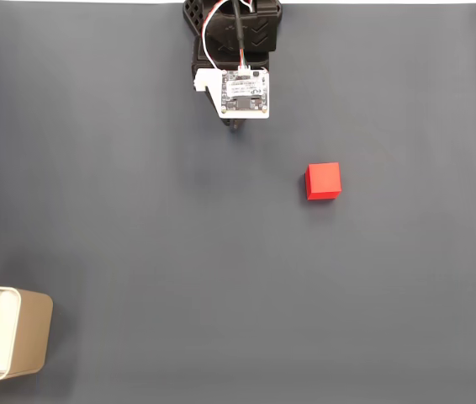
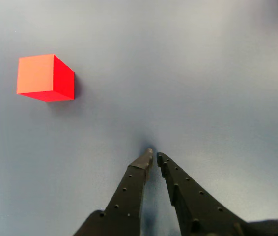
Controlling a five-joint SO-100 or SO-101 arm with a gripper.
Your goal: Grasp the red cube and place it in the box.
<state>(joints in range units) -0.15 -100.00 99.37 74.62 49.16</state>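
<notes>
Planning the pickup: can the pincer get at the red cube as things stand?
Probably yes. The red cube sits alone on the grey table, nothing between it and the pincer, whose tips are nearly together and must open first.

No legible text anywhere; markings on the white circuit board (image 1: 244, 90) perhaps print, too small.

We count one red cube (image 1: 323, 181), one box (image 1: 9, 332), one arm (image 1: 236, 50) with one gripper (image 2: 154, 158) of two fingers (image 2: 131, 189), and one grey table (image 1: 179, 252).
</notes>
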